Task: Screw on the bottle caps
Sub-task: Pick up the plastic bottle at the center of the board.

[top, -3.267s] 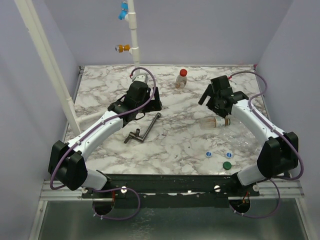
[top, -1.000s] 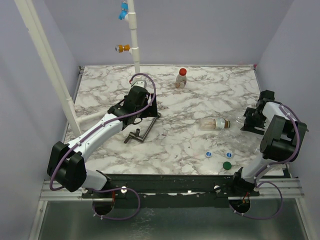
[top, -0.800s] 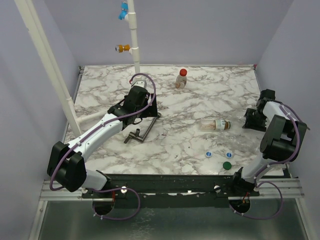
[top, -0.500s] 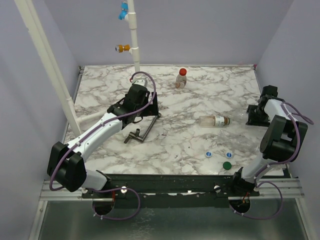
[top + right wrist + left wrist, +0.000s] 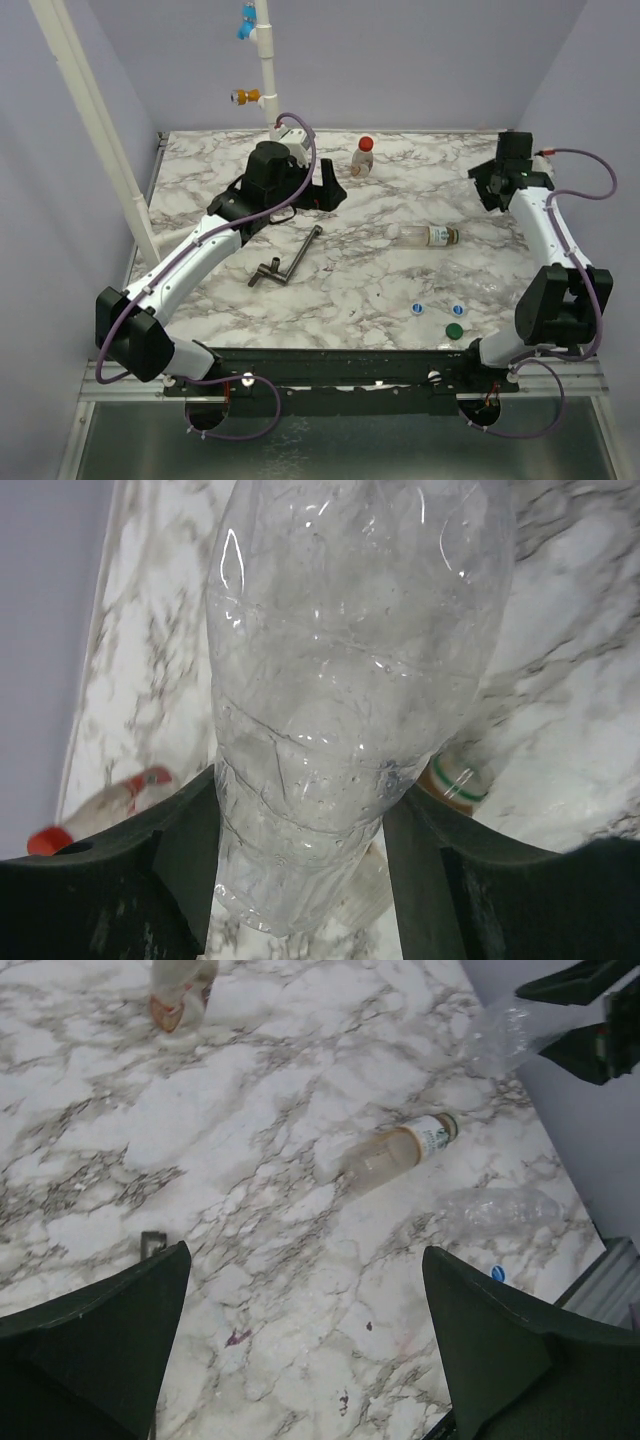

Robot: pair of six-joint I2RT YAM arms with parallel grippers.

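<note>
Clamped mid-body in the right gripper, raised near the far right edge of the desk — a thin clear crumpled plastic bottle. Probably very light, soft-walled, slick; apt to buckle, so best gripped near the stiffer neck. Empty and spread wide above mid-desk — the left gripper.

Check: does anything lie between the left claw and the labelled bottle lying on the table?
Nothing visible does. The open left claw hangs above the table; the labelled bottle lies ahead, and the metal tool sits off that line.
</note>
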